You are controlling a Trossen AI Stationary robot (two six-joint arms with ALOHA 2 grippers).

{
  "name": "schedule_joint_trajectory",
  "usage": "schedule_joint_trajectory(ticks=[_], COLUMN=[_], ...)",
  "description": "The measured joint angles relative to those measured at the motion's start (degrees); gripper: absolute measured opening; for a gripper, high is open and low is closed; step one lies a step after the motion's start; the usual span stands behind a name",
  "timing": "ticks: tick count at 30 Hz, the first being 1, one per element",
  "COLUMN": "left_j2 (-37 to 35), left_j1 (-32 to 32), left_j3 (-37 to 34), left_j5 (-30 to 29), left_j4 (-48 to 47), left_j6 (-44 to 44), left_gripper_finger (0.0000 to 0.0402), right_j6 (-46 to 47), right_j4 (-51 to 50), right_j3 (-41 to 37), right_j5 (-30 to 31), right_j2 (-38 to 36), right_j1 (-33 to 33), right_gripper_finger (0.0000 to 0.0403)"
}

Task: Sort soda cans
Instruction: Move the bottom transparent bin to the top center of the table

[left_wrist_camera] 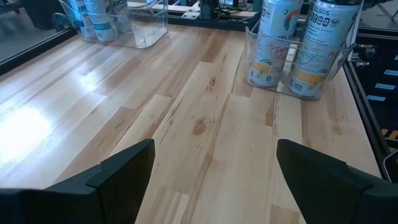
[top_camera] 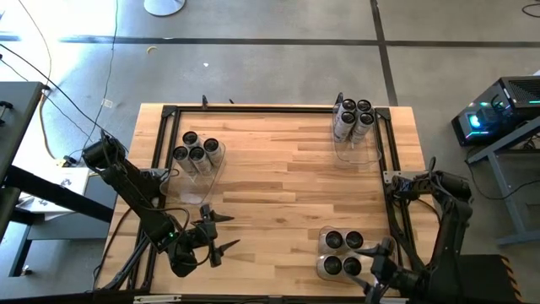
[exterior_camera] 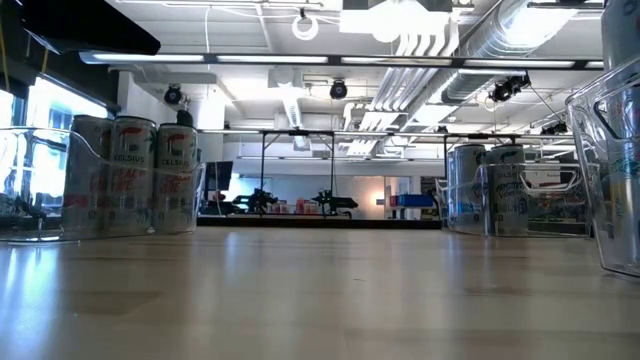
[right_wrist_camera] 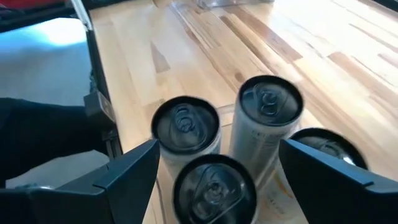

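Wooden table [top_camera: 278, 169] holds three clear bins [top_camera: 199, 159], soda cans [top_camera: 344, 253] four per bin; right gripper [top_camera: 377, 263] fingers apart right over near-right cans, gripping nothing; left gripper [top_camera: 221, 233] spread wide, empty, near-left

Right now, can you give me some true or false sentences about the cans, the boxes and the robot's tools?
1. There are three clear bins on the table, each with four soda cans in it. True.
2. One can lies tipped over on the bare wood. False: every can stands upright inside a bin.
3. The right tool is open, right over the near-right bin. True.
4. The left tool is gripping a can. False: it is open and empty over bare table.
5. Two bins sit at the far side of the table. True.
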Motion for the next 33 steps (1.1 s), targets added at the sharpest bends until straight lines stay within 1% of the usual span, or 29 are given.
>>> schedule_joint_trajectory(ticks=[3, 5, 8, 10, 14, 17, 19, 21, 24, 26, 30, 31, 33], left_j2=[0.0, 0.0, 0.0, 0.0, 0.3, 1.4, 2.2, 3.1, 4.2, 5.0, 7.2, 7.8, 9.1], left_j1=[0.0, 0.0, 0.0, 0.0, 0.5, 2.0, 3.9, 6.9, 11.8, 15.5, 22.1, 23.4, 25.2], left_j3=[0.0, 0.0, 0.0, 0.0, 0.0, 0.0, 0.0, 0.0, 0.0, 0.6, 3.2, 3.7, 4.8], left_j5=[0.2, 1.4, 3.6, 5.1, 9.3, 13.1, 17.7, 25.2, 34.5, 41.0, 54.8, 57.1, 59.4], left_j4=[0.0, 0.1, 0.4, 1.3, 7.2, 13.3, 17.9, 21.2, 23.9, 23.7, 23.6, 23.5, 22.9], left_j6=[0.1, 1.1, 3.1, 5.2, 14.9, 25.2, 30.0, 33.4, 40.2, 45.7, 53.7, 55.8, 60.4], left_gripper_finger=[0.0333, 0.0333, 0.0333, 0.0333, 0.0330, 0.0324, 0.0321, 0.0320, 0.0319, 0.0319, 0.0319, 0.0319, 0.0319], right_j6=[-0.1, -0.2, -1.1, -2.9, -3.9, -6.6, -9.8, -15.5, -28.6, -37.8, -53.0, -56.1, -59.7], right_j4=[-4.1, -6.4, -9.2, -9.3, -7.7, -7.3, -7.1, -5.8, -1.3, 2.0, 7.5, 8.1, 7.9], right_j3=[3.6, 5.8, 9.0, 10.6, 11.3, 11.3, 11.3, 11.2, 11.4, 12.1, 13.4, 13.7, 14.6], right_j5=[-2.5, -3.2, -3.3, -2.4, 2.9, 3.7, 3.3, 3.2, 1.8, -0.2, -4.4, -5.6, -7.2], right_j2=[0.0, 0.0, 0.0, 0.0, 0.0, 0.0, 0.0, 0.0, -0.1, -0.1, -0.3, -0.3, -0.3], right_j1=[-0.8, -1.4, -2.0, -2.5, -4.6, -7.9, -11.0, -14.3, -19.5, -22.9, -28.2, -29.1, -30.3], right_gripper_finger=[0.0325, 0.0325, 0.0325, 0.0325, 0.0326, 0.0326, 0.0326, 0.0326, 0.0326, 0.0326, 0.0326, 0.0326, 0.0326])
